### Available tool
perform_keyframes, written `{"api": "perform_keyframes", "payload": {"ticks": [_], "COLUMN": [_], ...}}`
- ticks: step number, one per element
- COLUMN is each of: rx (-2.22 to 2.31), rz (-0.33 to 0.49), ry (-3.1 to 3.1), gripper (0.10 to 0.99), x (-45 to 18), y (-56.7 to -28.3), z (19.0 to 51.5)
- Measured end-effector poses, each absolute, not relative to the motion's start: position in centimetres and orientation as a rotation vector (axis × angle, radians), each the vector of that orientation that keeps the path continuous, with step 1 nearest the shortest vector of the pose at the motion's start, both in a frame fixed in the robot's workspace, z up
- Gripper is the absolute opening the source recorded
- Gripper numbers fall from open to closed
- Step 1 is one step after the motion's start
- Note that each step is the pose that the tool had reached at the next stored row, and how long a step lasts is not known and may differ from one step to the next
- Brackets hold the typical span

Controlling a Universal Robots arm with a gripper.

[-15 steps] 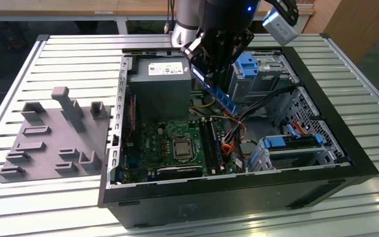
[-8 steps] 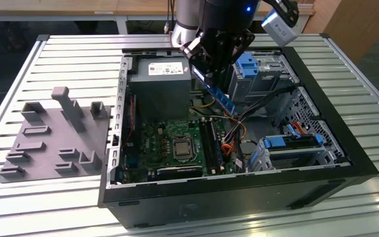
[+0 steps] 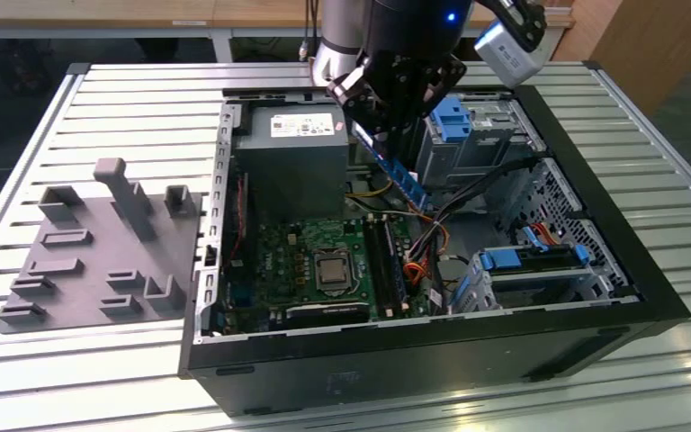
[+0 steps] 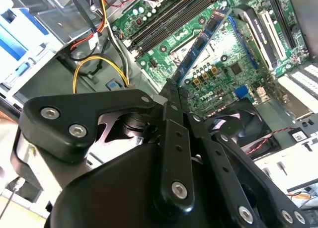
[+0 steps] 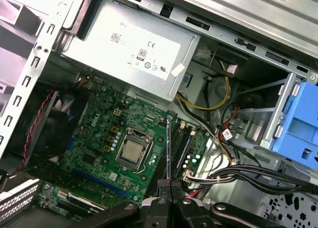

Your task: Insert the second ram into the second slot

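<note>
My gripper (image 3: pixel 372 126) is shut on the second ram (image 3: pixel 396 173), a thin blue circuit-board stick that hangs slanted above the open computer case (image 3: pixel 442 333). The stick is in the air over the motherboard (image 3: pixel 298 261), apart from the dark memory slots (image 3: pixel 381 256) beside the processor socket. In the second wrist view the ram (image 4: pixel 201 44) runs out from the closed fingertips (image 4: pixel 171 86) across the green board. Edge-on in the first wrist view, the ram (image 5: pixel 169 148) rises from the gripper (image 5: pixel 170 184) next to the slots (image 5: pixel 185 146).
A grey power supply (image 3: pixel 291 148) sits in the case close to the gripper. Bundled cables (image 3: pixel 442 216) and blue drive-bay clips (image 3: pixel 453 117) lie at the exterior view's right. A fan (image 4: pixel 243 123) is beside the board. A grey fixture plate (image 3: pixel 94 252) rests on the slatted table.
</note>
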State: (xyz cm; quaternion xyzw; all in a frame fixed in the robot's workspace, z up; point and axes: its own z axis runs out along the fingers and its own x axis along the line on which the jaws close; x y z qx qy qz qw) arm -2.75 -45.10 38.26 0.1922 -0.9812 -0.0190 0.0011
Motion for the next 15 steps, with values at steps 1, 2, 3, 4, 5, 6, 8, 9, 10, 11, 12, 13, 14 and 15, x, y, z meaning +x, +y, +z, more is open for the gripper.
{"api": "perform_keyframes", "payload": {"ticks": [1, 2, 3, 4, 5, 6, 8, 9, 10, 11, 12, 13, 14, 15], "rx": [0.595, 0.587, 0.579, 0.57, 0.562, 0.553, 0.536, 0.528, 0.519, 0.51, 0.502, 0.493, 0.484, 0.476], "rz": [-0.06, -0.06, -0.06, -0.06, -0.06, -0.06, -0.06, -0.06, -0.06, -0.06, -0.06, -0.06, -0.06, -0.06], "ry": [-3.082, -3.084, -3.085, -3.087, -3.089, -3.09, -3.094, -3.095, -3.097, -3.098, -3.1, -3.101, -3.103, -3.104], "gripper": [0.114, 0.114, 0.114, 0.114, 0.114, 0.114, 0.114, 0.114, 0.114, 0.114, 0.114, 0.114, 0.114, 0.114], "x": [-2.75, -2.75, -2.75, -2.75, -2.75, -2.75, -2.75, -2.75, -2.75, -2.75, -2.75, -2.75, -2.75, -2.75], "y": [-45.1, -45.1, -45.1, -45.1, -45.1, -45.1, -45.1, -45.1, -45.1, -45.1, -45.1, -45.1, -45.1, -45.1], "z": [38.26, 38.26, 38.26, 38.26, 38.26, 38.26, 38.25, 38.25, 38.25, 38.25, 38.25, 38.24, 38.24, 38.24]}}
